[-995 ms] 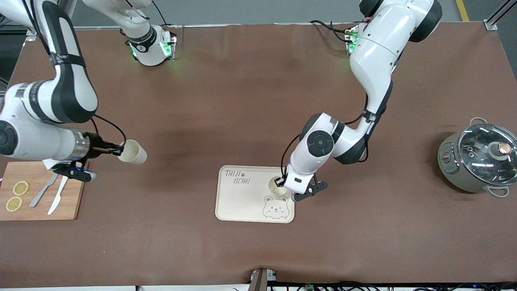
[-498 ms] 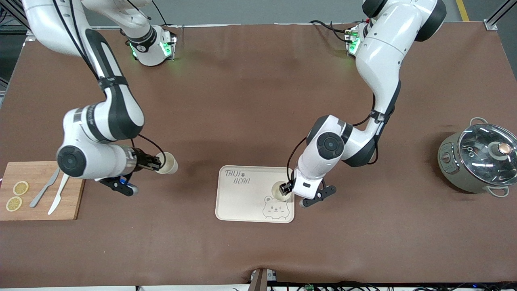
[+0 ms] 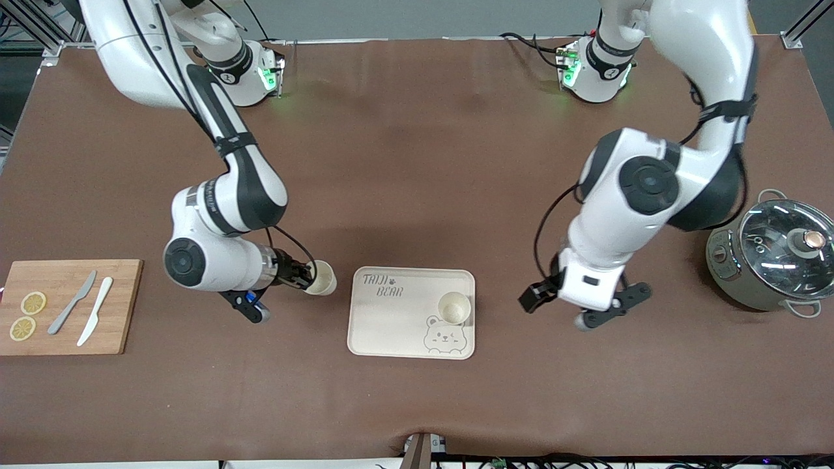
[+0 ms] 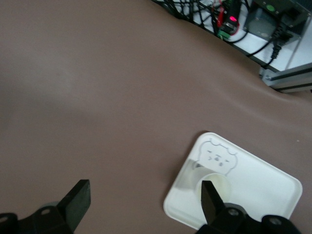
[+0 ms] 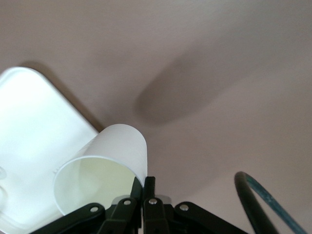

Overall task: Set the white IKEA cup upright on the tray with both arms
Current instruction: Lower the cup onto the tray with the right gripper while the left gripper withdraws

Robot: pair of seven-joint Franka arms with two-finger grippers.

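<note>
The cream tray (image 3: 391, 319) with bear drawing lies on the brown table. One white cup (image 3: 454, 307) stands upright on it by the bear face. My left gripper (image 3: 533, 298) is open and empty, over the table just off the tray toward the left arm's end. The left wrist view shows its fingers (image 4: 78, 200) wide apart, with the tray (image 4: 263, 185) and cup (image 4: 214, 181) below. My right gripper (image 3: 305, 276) is shut on the rim of a second white cup (image 3: 322, 279), tilted, over the table beside the tray. The right wrist view shows this grip (image 5: 145, 187), the cup (image 5: 105, 168) and the tray (image 5: 29, 122).
A wooden cutting board (image 3: 124, 306) with two lemon slices (image 3: 27, 314) and two knives (image 3: 85, 311) lies at the right arm's end. A steel pot with glass lid (image 3: 775, 254) stands at the left arm's end. The table's front edge shows cables (image 4: 219, 19).
My left gripper let go of the cup on the tray and drew away toward the left arm's end. My right arm carried its cup from near the cutting board to beside the tray.
</note>
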